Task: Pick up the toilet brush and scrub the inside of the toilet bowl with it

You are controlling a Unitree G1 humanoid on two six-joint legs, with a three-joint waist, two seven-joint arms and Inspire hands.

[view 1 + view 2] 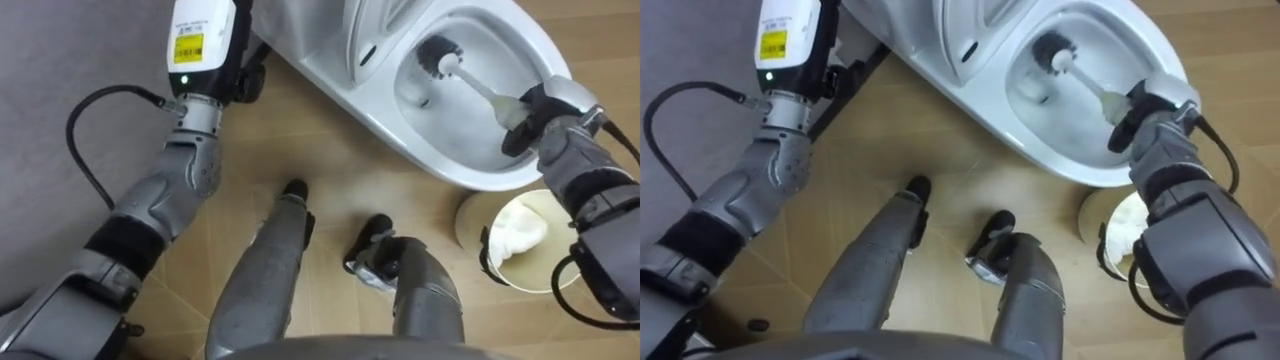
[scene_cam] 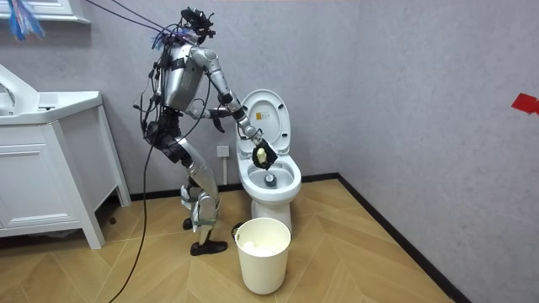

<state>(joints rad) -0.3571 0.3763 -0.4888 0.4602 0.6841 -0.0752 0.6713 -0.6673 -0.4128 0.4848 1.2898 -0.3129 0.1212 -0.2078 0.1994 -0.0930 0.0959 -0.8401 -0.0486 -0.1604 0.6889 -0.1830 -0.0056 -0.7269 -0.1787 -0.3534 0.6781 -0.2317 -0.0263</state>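
Left hand [image 1: 213, 45] at 11 o'clock, partly off the top edge. Brush [image 1: 465, 78]: handle's near end buried in grip of right hand [image 1: 528, 115]. Bin [image 1: 468, 226] at 4 o'clock, half covered by right forearm. Toilet [image 1: 335, 90] cut at 12 o'clock.

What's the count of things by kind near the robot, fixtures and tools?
toilet: 1
toilet brush, gripped by the right hand: 1
bin: 1
cabinet: 1
Total: 4
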